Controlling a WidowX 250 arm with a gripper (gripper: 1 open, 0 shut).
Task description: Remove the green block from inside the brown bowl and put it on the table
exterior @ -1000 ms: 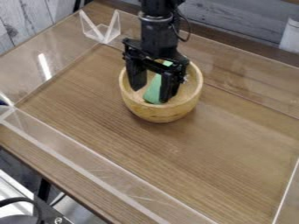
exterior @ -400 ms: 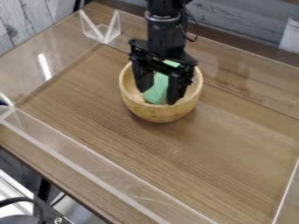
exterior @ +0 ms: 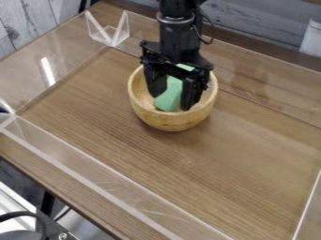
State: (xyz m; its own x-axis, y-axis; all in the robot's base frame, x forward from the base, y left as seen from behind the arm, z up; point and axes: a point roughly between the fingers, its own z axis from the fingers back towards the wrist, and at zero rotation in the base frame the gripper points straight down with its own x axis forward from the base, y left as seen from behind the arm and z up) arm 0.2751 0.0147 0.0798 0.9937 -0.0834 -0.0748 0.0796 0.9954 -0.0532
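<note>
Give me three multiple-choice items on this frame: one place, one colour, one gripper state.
1. Where is the block?
A) on the bare tabletop
B) inside the bowl
C) outside the acrylic walls

2. What colour is the block?
A) green
B) red
C) yellow

3. How do the gripper's jaws stand?
A) shut together
B) open
C) out of view

Key:
1 B: the block lies within the rim of the bowl.
2 A: its visible surface is plain mint green.
3 B: the gripper has its two dark fingers spread wide, with green showing between them.
</note>
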